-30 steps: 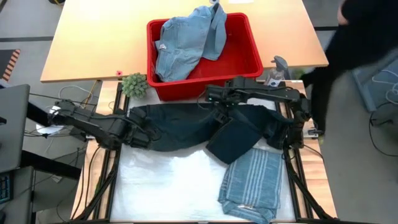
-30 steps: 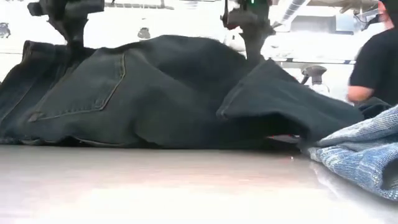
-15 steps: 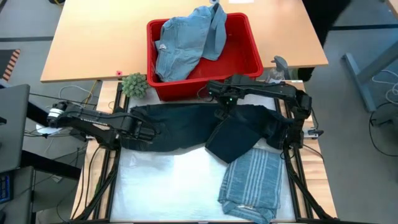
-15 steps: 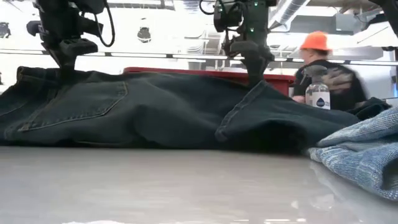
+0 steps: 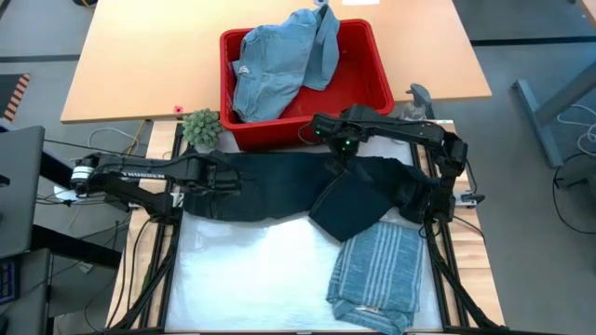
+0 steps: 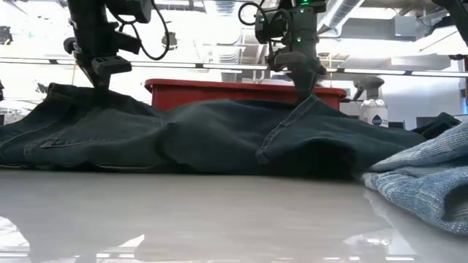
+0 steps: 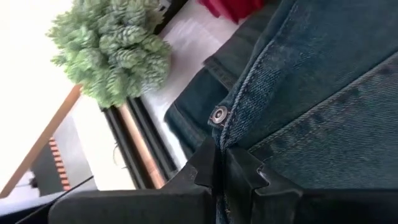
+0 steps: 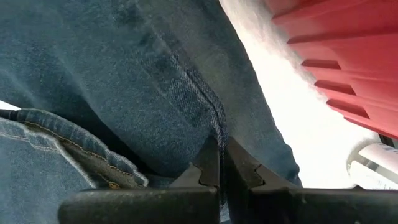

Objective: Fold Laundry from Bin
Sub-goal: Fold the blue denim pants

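Note:
Long dark navy trousers [image 5: 279, 186] lie spread across the white table top just in front of the red bin [image 5: 377, 88]. One part [image 5: 349, 209] is folded over toward the near edge. My left gripper [image 5: 216, 177] is shut on their left, waistband end. My right gripper [image 5: 340, 163] is shut on them near the middle of the far edge. In the low view both grippers [image 6: 102, 77] [image 6: 306, 89] hold raised peaks of cloth. Light blue denim pieces [image 5: 279, 60] lie in the bin. A blue-grey striped cloth [image 5: 377, 274] lies folded at the near right. My left gripper pinches the waistband edge [image 7: 221, 138] between its two fingers, just beside the metal button [image 7: 219, 115]. It comes slanting down from the left. That end is lifted a little and the cloth below it rests on the table. My right gripper pinches a seam ridge [image 8: 216, 127] of the trousers between its two fingers, coming from above and pointing down. The cloth rises in a small peak [image 6: 303, 102] under the fingers, and the rest lies on the table.
A small green plant [image 5: 201, 126] stands at the bin's left near corner, close to my left gripper. A spray bottle [image 5: 416, 100] stands right of the bin. The near left of the white table top [image 5: 242, 279] is bare.
Both grippers have gone down and toward the bin, still shut on the trousers. My left gripper has also rolled. The trousers, held up in a high hump before, have sunk and now lie low, with the bin showing behind them.

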